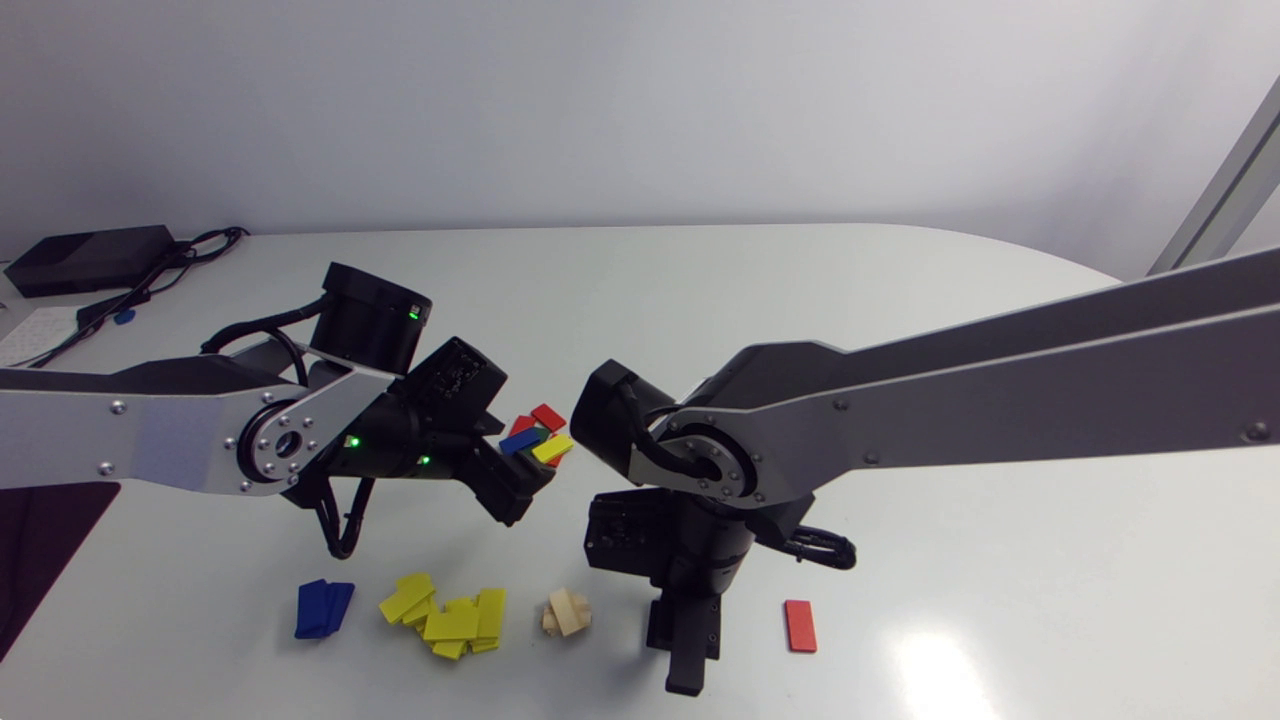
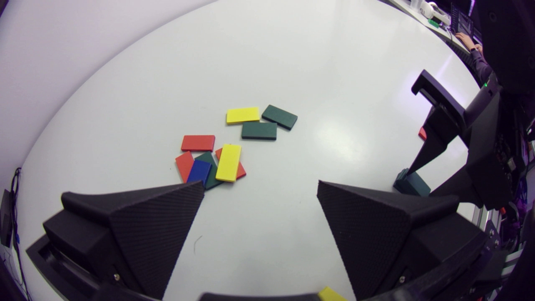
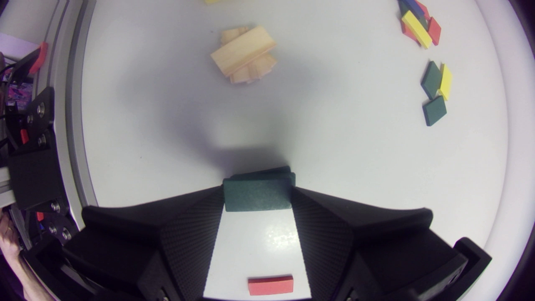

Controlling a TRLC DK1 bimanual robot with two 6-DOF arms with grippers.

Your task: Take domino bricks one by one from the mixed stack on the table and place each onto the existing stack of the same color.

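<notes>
The mixed stack (image 1: 537, 432) (image 2: 211, 165) of red, blue, yellow and dark green bricks lies mid-table. My left gripper (image 1: 520, 490) (image 2: 260, 186) hangs just short of it, open and empty. A yellow brick (image 2: 242, 115) and two green bricks (image 2: 259, 130) lie loose beyond the stack. My right gripper (image 1: 685, 640) (image 3: 258, 190) points down near the front edge, shut on a green brick (image 3: 257, 195) by its two ends. That brick rests on another green one (image 2: 411, 184). The head view hides it behind the fingers.
Along the front edge lie a blue stack (image 1: 323, 608), a yellow pile (image 1: 450, 615), a wooden stack (image 1: 566, 612) (image 3: 244, 54) and a single red brick (image 1: 800, 626) (image 3: 270, 285). A black box with cables (image 1: 90, 258) sits at the back left.
</notes>
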